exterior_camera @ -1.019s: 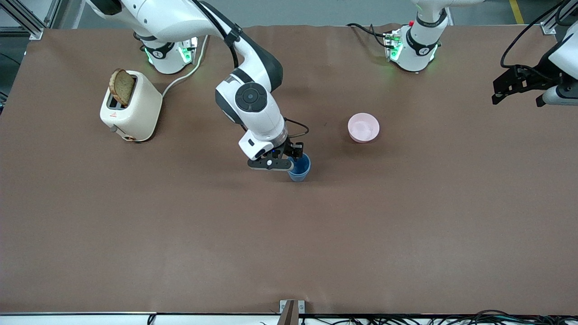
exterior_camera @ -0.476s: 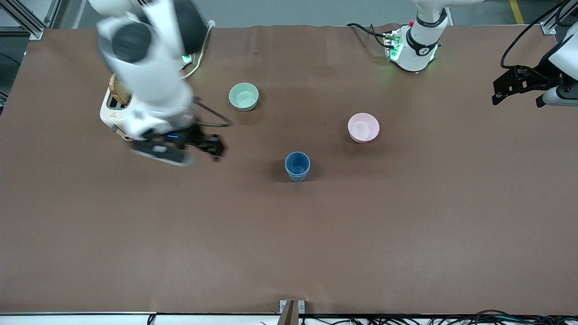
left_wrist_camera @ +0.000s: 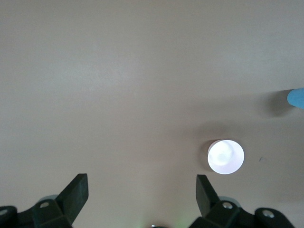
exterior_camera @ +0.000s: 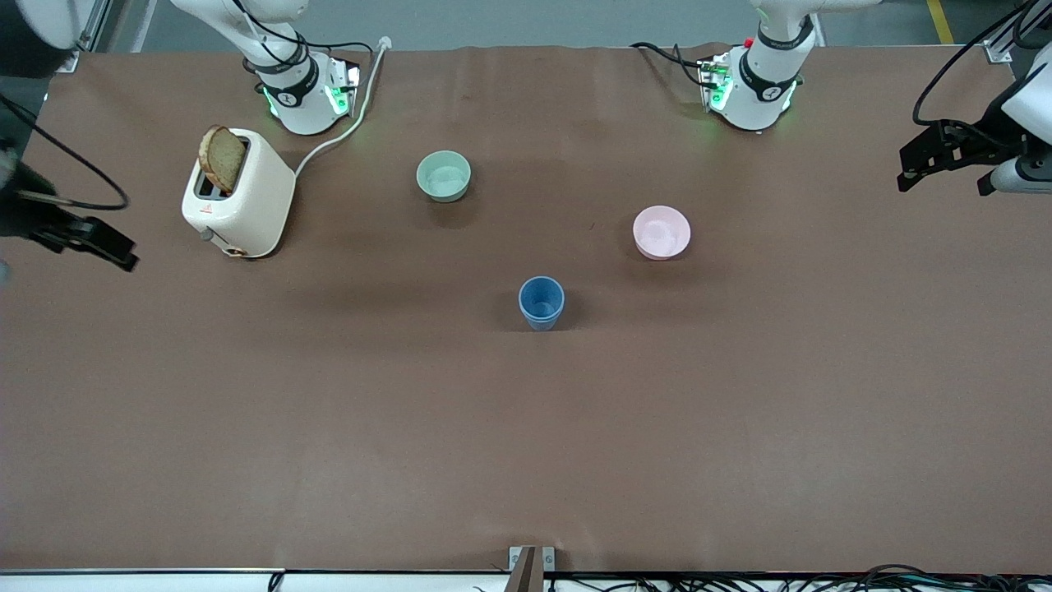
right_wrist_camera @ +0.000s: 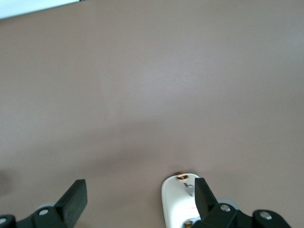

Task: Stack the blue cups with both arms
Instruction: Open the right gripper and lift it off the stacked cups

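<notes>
One blue cup shape [exterior_camera: 541, 302] stands upright on the brown table, midway between the arms; I cannot tell a second cup apart from it, and none shows elsewhere. Its edge also shows in the left wrist view [left_wrist_camera: 297, 97]. My right gripper [exterior_camera: 97, 243] is open and empty, up in the air at the right arm's end of the table beside the toaster; in its wrist view [right_wrist_camera: 140, 197] the jaws stand wide. My left gripper [exterior_camera: 941, 168] is open and empty, waiting over the left arm's end of the table; its wrist view [left_wrist_camera: 141, 190] shows wide jaws.
A white toaster [exterior_camera: 238, 193] with a bread slice stands near the right arm's base and shows in the right wrist view [right_wrist_camera: 178, 202]. A pale green bowl [exterior_camera: 444, 175] and a pink bowl [exterior_camera: 662, 232] sit farther from the front camera than the cup. The pink bowl shows in the left wrist view [left_wrist_camera: 226, 156].
My right gripper has let go at the blue cup and swung away past the toaster to its end of the table. The cup stays standing. The left arm has not moved.
</notes>
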### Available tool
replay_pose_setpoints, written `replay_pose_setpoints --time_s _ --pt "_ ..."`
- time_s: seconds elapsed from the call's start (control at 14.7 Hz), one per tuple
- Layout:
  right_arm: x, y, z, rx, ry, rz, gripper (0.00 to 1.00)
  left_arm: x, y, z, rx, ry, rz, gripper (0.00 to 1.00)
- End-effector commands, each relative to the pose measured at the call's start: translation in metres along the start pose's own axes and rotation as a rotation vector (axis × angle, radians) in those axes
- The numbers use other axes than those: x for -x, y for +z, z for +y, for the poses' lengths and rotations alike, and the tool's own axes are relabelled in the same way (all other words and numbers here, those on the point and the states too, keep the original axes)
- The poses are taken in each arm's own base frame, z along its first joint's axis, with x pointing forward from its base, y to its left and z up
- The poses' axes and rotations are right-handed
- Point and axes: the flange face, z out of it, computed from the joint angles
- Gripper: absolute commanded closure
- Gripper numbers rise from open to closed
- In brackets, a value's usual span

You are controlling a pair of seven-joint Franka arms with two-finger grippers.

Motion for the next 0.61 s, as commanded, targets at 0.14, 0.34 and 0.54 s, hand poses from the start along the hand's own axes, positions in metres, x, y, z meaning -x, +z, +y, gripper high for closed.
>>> replay_pose_setpoints --time_s 0.14,0.34,0.54 --pt "0.0104 -0.0027 0.0316 -0.031 -0.078 -0.02 0.0 -0.0034 -0.0104 -0.0052 -0.024 0.006 0.023 0.0" --pt "0.0096 -0.0097 0.0309 -0.033 -0.084 -0.007 0.0 -0.0034 -0.0104 -0.0045 -0.026 0.009 0.023 0.0" --pt "0.0092 -0.0109 0.0311 -0.031 -0.091 -0.005 0.0 -0.0034 -0.0104 -0.0045 -0.026 0.009 0.023 0.0"
